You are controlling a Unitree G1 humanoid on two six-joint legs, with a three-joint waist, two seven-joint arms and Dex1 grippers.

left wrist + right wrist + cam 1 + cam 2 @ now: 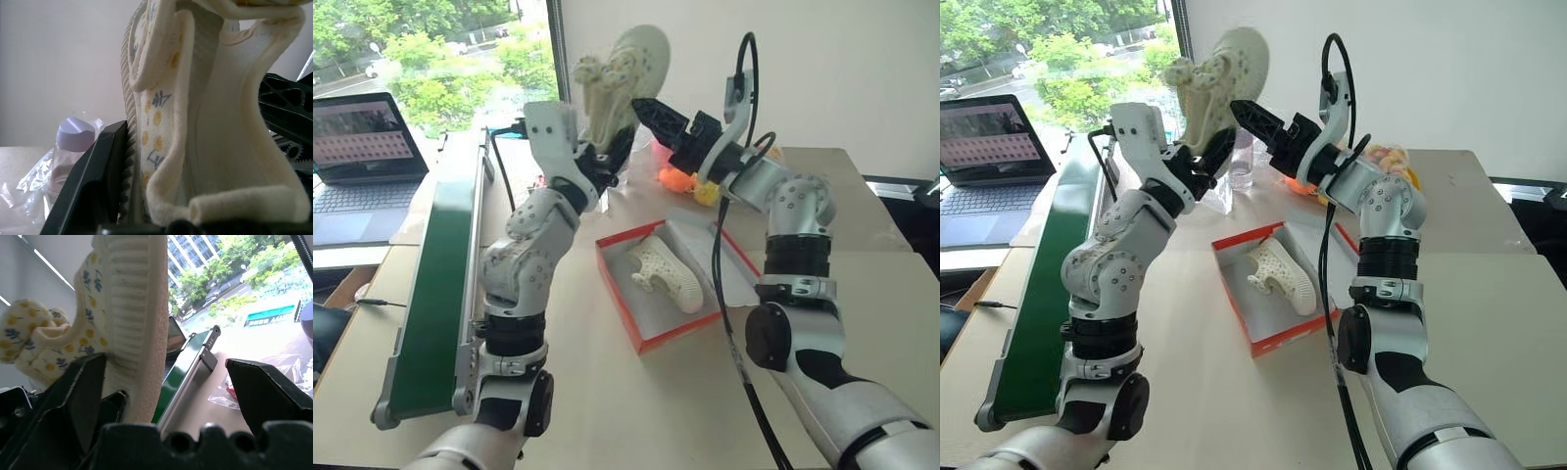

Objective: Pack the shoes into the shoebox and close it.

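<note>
- Your left hand (607,155) is clamped on the heel of a cream-white printed cloth shoe (626,78), held upright above it.
- Your right hand (651,110), spread wide, sits beside the sole; close it there before releasing.
- Below both hands, the red-orange cardboard shoebox (619,295) on the table already holds the other shoe (666,274).

Beige flat-topped table (607,411) fills most of frame. Red-orange shallow cardboard shoebox (625,294), white inside, sits centre on it. Long green conveyor tray (435,294) runs along left edge. Orange and yellow soft toys (690,186) and a clear lilac-capped bottle (1241,166) at upper centre. Open dark laptop (357,166) at upper left on an adjoining surface.
</note>
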